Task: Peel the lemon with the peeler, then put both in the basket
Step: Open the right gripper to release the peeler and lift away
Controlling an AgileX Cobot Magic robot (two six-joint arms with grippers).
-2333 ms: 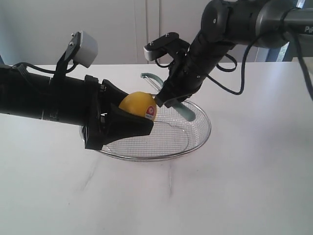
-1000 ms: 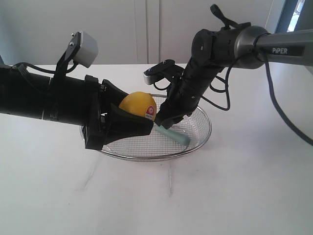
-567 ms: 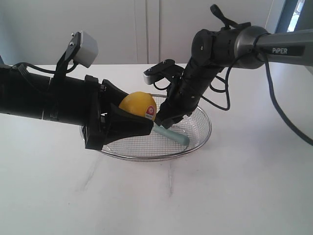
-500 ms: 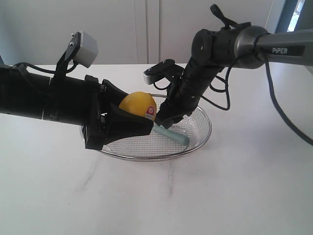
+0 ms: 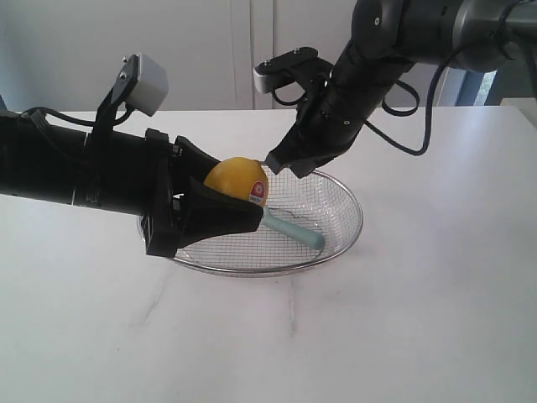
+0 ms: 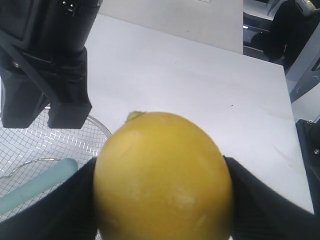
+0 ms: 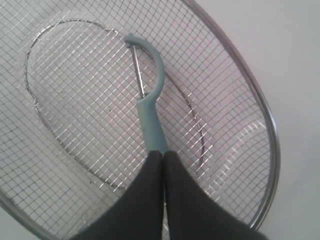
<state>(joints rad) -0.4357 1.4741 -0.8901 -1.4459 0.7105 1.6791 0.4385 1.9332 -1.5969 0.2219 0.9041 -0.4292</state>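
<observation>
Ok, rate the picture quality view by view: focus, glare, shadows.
Exterior view: evenly lit, the white table nearly washed out, only a faint shadow under the basket. Left wrist view: the lemon is close and soft. Right wrist view: the peeler is sharp, the dark fingers blurred.

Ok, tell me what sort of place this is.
Probably a mock kitchen or lab bench: a white marbled table, plain cabinet doors behind it, and a wire basket, lemon and peeler.
</observation>
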